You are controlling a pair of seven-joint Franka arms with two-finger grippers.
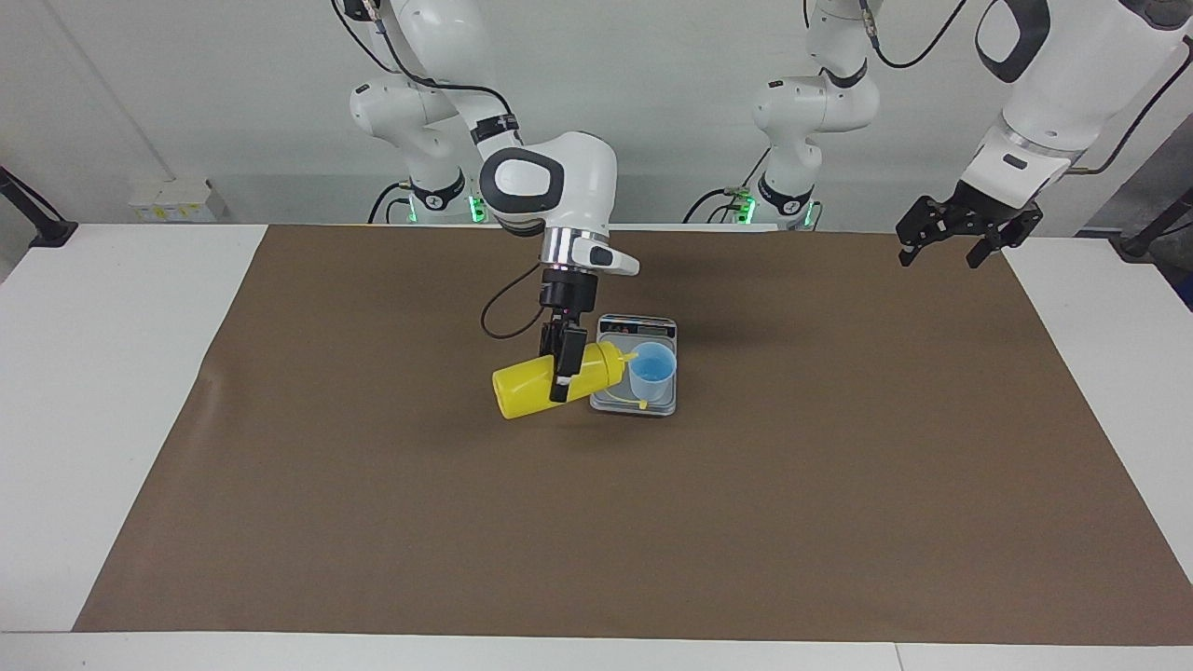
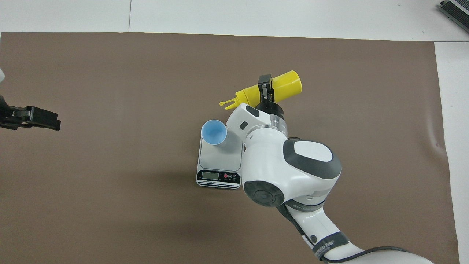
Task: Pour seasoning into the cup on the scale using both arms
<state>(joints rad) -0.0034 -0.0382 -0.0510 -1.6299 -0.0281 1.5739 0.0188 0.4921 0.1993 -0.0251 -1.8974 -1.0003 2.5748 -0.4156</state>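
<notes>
Pour step: right gripper (image 1: 565, 365) clenched on seasoning bottle (image 1: 545, 380), near level, nozzle beside cup (image 1: 651, 371) on scale (image 1: 637, 328); left gripper (image 1: 966, 228) released, waiting; next, judged: bottle away from cup, turned upright

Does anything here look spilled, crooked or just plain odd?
No spill shows. The yellow bottle hangs nearly sideways in the right gripper, its nozzle beside the blue cup rather than over it. The cup stands upright on the scale. The left gripper waits, open.

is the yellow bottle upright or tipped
Tipped: the bottle lies nearly level in the right claw, nozzle toward the cup.
</notes>
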